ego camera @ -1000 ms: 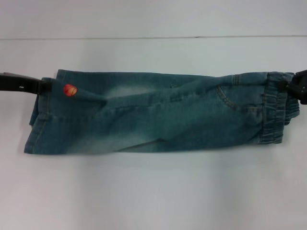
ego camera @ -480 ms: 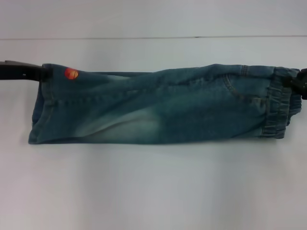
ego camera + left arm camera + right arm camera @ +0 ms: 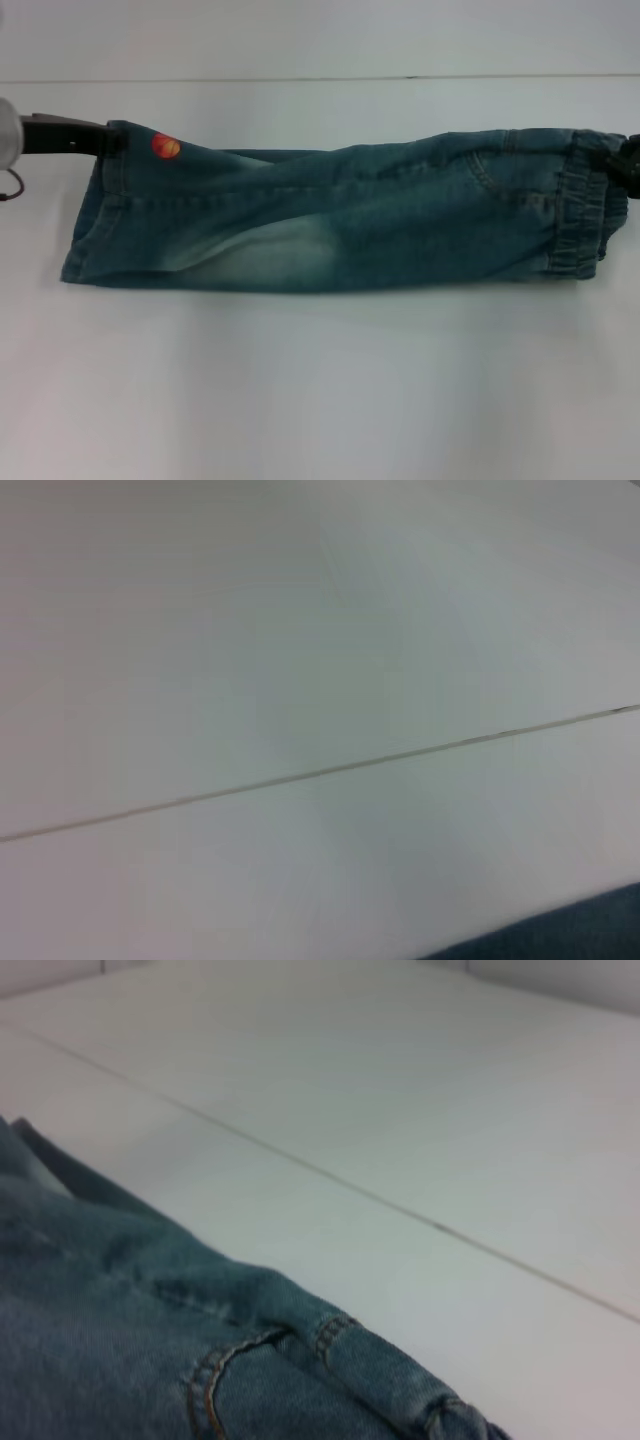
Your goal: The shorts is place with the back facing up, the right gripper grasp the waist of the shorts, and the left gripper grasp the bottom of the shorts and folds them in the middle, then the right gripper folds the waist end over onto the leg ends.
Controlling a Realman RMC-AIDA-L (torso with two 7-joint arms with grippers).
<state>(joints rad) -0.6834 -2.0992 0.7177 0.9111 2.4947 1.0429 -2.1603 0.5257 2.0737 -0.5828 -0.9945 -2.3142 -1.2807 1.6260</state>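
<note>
The blue denim shorts (image 3: pixel 330 230) lie folded lengthwise in a long band across the white table. My left gripper (image 3: pixel 105 140) is shut on the bottom (image 3: pixel 90 225) at its far corner, beside the orange ball print (image 3: pixel 165 146). At the right edge of the head view, my right gripper (image 3: pixel 620 160) is shut on the far corner of the ruffled waist (image 3: pixel 585 215). The right wrist view shows the shorts (image 3: pixel 120 1340) with pocket stitching close up. In the left wrist view only a sliver of the shorts (image 3: pixel 580 935) appears. Neither wrist view shows fingers.
The white table (image 3: pixel 320 400) stretches bare in front of the shorts. A thin seam line (image 3: pixel 300 79) runs across it behind them.
Both grippers have carried the held far edge away from me. The left one has also shifted slightly right. The denim is drawn tauter and its near edge has slid back.
</note>
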